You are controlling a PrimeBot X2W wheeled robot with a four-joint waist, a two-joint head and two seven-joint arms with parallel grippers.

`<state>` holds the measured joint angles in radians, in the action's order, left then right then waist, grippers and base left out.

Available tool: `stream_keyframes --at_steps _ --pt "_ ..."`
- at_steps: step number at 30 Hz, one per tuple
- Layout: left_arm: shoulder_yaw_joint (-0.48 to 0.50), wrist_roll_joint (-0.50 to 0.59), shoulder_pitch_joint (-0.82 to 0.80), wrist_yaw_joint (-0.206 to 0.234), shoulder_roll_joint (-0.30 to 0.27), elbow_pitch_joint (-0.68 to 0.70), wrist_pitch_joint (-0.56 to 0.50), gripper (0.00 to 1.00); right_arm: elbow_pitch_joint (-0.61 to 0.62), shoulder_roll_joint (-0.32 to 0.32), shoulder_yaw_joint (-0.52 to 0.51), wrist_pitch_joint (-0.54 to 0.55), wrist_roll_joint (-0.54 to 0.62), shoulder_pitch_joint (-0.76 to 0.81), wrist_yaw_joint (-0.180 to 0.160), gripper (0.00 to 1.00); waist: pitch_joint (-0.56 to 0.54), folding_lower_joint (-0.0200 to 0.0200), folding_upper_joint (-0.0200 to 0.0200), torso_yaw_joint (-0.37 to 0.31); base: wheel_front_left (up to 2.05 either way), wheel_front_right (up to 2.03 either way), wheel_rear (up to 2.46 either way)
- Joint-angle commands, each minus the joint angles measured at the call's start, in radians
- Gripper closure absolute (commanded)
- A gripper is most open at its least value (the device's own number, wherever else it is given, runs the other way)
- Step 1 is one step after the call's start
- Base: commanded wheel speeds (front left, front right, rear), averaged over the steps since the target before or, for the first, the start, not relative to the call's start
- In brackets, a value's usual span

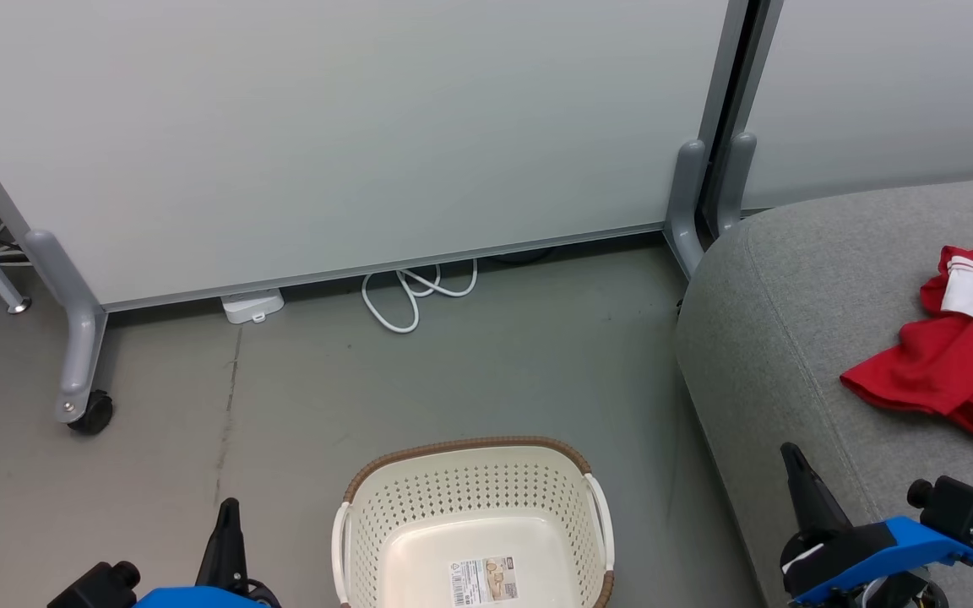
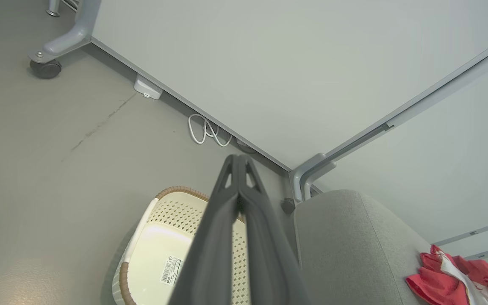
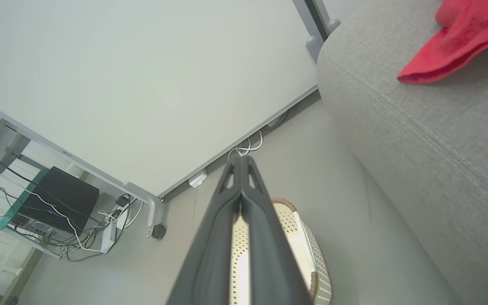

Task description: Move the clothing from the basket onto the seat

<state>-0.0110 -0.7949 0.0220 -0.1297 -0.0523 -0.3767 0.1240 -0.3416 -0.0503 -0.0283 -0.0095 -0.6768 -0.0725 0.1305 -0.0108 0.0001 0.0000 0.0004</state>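
Bright, even light; soft shadows; sharp pictures.

Bright-red clothing (image 1: 943,371) with a white panel edged in thin red stripes. Cream-white basket (image 1: 470,494): wall patterned with rows of small holes, brown woven-look rim (image 1: 470,442), white handles (image 1: 338,549), printed white label (image 1: 483,581) on its bottom. Light-grey seat (image 1: 790,338). Dull grey floor (image 1: 453,371). White cable (image 1: 410,300). Pale grey-white partition panel (image 1: 326,127), grey frame (image 1: 685,194). Dark-fingered left gripper (image 1: 229,507) and right gripper (image 1: 789,452), blue bodies.
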Motion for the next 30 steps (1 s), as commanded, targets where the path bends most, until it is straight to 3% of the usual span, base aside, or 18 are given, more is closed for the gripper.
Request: stream_keyframes --at_steps 1,30 --pt "0.011 -0.041 -0.035 0.000 -0.001 0.022 -0.012 1.00 0.020 -0.001 -0.007 0.006 -0.048 -0.020 0.000 1.00 0.000 0.0000 0.0000 0.000 0.00 0.00 0.00" --pt "0.057 -0.347 -0.078 -0.001 0.000 0.067 -0.102 1.00 0.053 -0.001 -0.039 0.053 -0.399 -0.032 0.000 1.00 0.004 -0.0001 0.0000 0.000 0.00 0.00 0.00"
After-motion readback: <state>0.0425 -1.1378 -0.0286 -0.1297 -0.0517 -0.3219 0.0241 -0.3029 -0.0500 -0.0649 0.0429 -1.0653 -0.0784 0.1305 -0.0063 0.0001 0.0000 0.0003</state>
